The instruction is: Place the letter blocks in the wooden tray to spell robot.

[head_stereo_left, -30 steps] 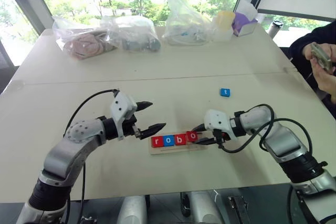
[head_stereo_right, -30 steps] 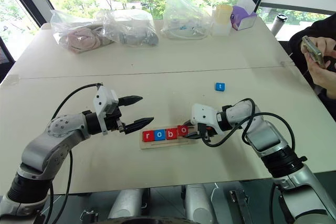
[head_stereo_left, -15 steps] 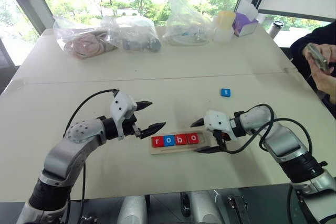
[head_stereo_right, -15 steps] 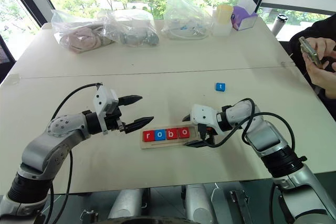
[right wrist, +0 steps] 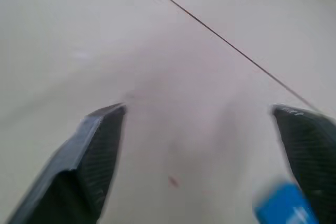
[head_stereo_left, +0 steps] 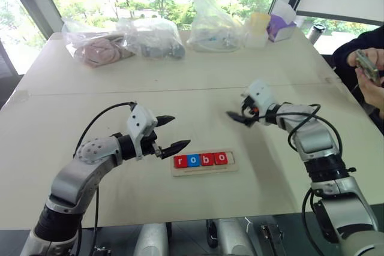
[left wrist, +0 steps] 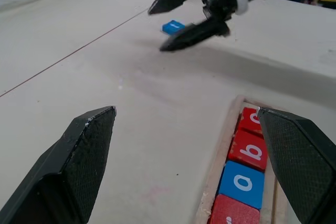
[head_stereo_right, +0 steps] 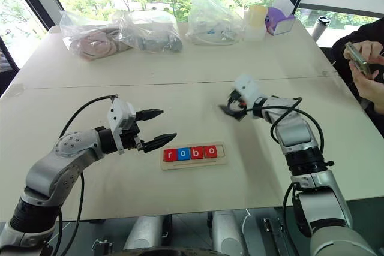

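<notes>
Beyond the wooden tray [head_stereo_left: 203,170], which holds four letter blocks [head_stereo_left: 200,159] spelling "robo", the right gripper [head_stereo_left: 240,110] hovers wide open and empty near the blue t block [left wrist: 172,27]. Beside the tray, the left gripper [head_stereo_left: 170,132] gapes empty; plastic bags [head_stereo_left: 153,37] sit far behind.

Wooden tray [head_stereo_left: 203,170] on table [head_stereo_left: 180,82], near front edge; four letter blocks [head_stereo_left: 200,159] in row inside, right end slot free. Fifth block [left wrist: 172,27] on table, well behind tray, to right. Bags [head_stereo_left: 150,37] along far edge.
</notes>
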You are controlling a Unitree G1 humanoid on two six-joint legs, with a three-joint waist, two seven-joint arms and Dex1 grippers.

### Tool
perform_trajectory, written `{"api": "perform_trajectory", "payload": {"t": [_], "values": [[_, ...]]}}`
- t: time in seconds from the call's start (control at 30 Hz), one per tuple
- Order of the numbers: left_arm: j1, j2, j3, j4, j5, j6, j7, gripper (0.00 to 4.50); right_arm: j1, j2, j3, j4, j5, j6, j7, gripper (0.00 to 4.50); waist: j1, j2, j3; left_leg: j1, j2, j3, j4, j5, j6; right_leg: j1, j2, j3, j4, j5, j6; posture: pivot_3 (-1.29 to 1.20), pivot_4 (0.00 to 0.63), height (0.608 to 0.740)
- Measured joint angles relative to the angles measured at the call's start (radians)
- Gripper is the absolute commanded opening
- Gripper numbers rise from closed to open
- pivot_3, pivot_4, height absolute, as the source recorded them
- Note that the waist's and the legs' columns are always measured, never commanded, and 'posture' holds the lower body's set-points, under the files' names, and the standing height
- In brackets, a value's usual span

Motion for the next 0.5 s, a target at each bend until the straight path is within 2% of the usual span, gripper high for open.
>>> {"api": "perform_trajectory", "payload": {"t": [0.13, 0.3, 0.5], "values": [[0.000, -0.009, -0.010, 0.000, 0.001, 0.000, 0.000, 4.50, 0.004, 0.061, -0.021, 0.014, -0.034, 0.071, -0.164, 4.47, -0.005, 0.000, 0.000, 0.001, 0.000, 0.000, -0.001, 0.000, 0.000, 0.000, 0.001, 0.000, 0.001, 0.000, 0.000, 0.00, 0.150, 0.740], [0.000, -0.009, -0.014, 0.000, 0.002, -0.001, -0.001, 4.50, 0.024, 0.109, -0.046, 0.011, -0.036, 0.122, -0.262, 4.47, -0.004, 0.000, 0.000, 0.001, 0.000, 0.000, 0.000, 0.000, 0.000, 0.000, 0.001, 0.001, 0.001, 0.000, 0.000, 0.00, 0.150, 0.740], [0.000, -0.009, -0.014, 0.000, 0.004, -0.001, -0.002, 4.50, -0.019, 0.173, -0.144, 0.069, 0.005, 0.183, -0.362, 4.47, -0.002, 0.000, 0.000, 0.002, 0.000, 0.000, 0.001, 0.000, 0.000, 0.001, 0.001, 0.001, 0.001, 0.001, 0.001, 0.00, 0.150, 0.740]]}}
